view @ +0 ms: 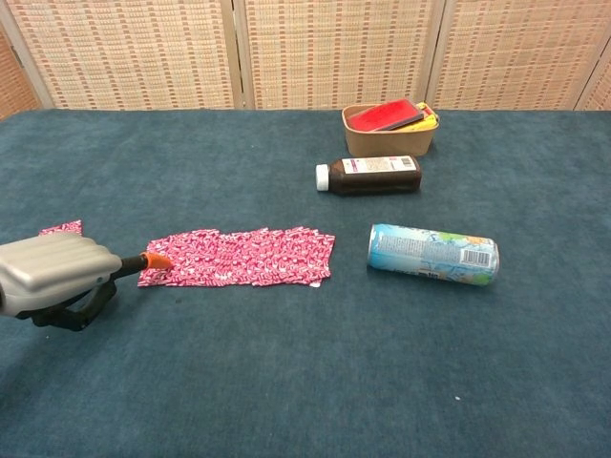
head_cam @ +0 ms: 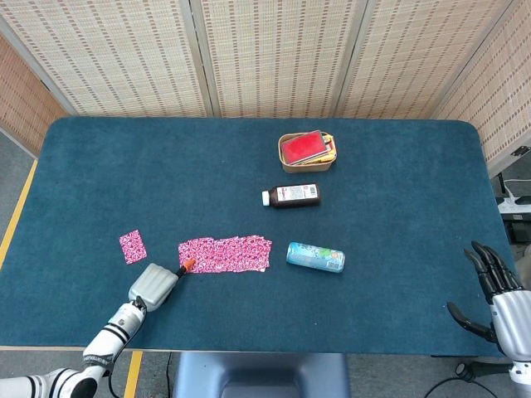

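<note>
A row of pink patterned cards (head_cam: 226,254) (view: 243,257) lies spread across the blue table (head_cam: 124,174). My left hand (head_cam: 153,286) (view: 57,272) is at the row's left end. Its grey back faces up, its lower fingers are curled under, and one finger with an orange tip (head_cam: 187,264) (view: 156,260) reaches out to touch the edge of the first card. A single pink card (head_cam: 133,246) (view: 62,228) lies apart, just left of the hand. My right hand (head_cam: 494,294) hangs off the table's right front corner, fingers spread and holding nothing.
A light blue can (head_cam: 315,257) (view: 434,255) lies on its side right of the cards. Behind it lie a dark brown bottle (head_cam: 292,196) (view: 372,175) and a small basket (head_cam: 286,163) (view: 387,143) holding a red flat item (head_cam: 304,147). Woven screens stand behind the table.
</note>
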